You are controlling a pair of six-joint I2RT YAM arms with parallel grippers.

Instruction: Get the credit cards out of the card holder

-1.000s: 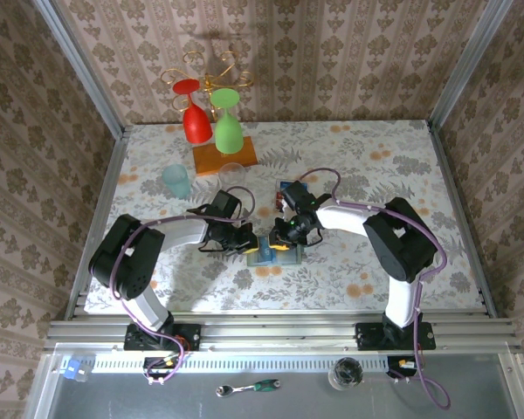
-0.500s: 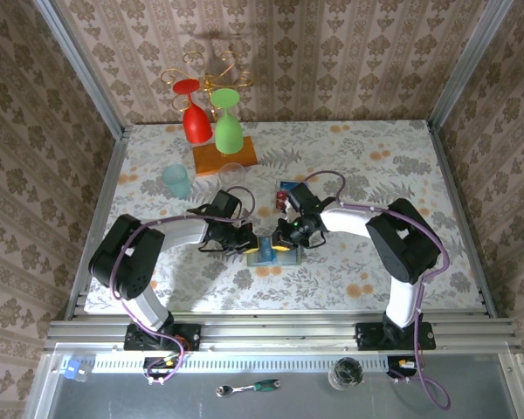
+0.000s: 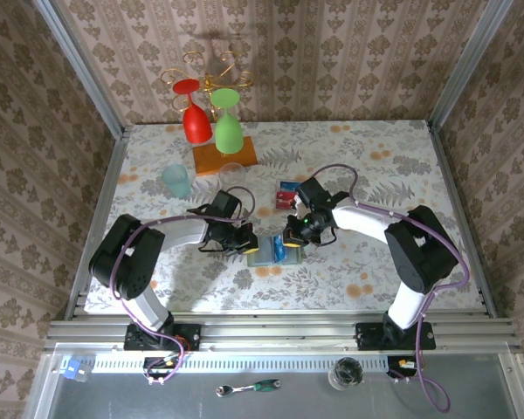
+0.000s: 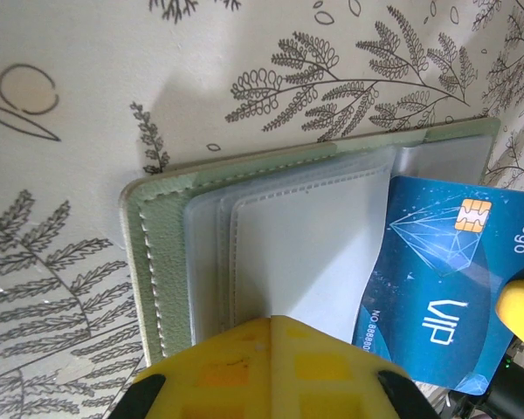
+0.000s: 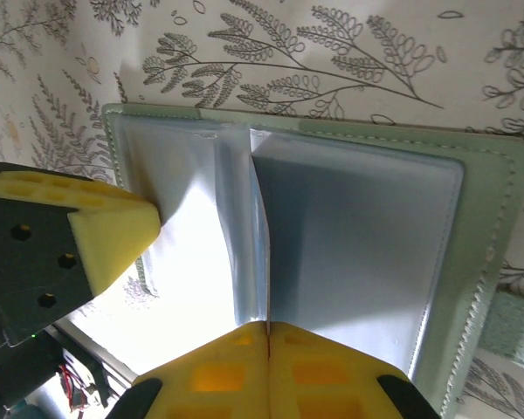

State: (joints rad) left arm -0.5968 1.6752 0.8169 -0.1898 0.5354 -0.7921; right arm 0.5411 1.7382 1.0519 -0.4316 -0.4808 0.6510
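The pale sage-green card holder lies open on the table, its bluish-grey pocket panels facing up. My left gripper is shut, its tips resting on the left pocket panel. A blue credit card stands up from the middle of the holder. My right gripper is shut on that card, which I see edge-on there. From above, the holder and blue card lie between the left gripper and right gripper. Red and blue cards lie loose behind them.
A rack on an orange base holds a red glass and a green glass at the back left. A teal cup and a clear glass stand in front of it. Metal frame rails border the table.
The right gripper has closed and drawn to the right, and the blue card shows farther right over the holder. The left gripper has stayed in place.
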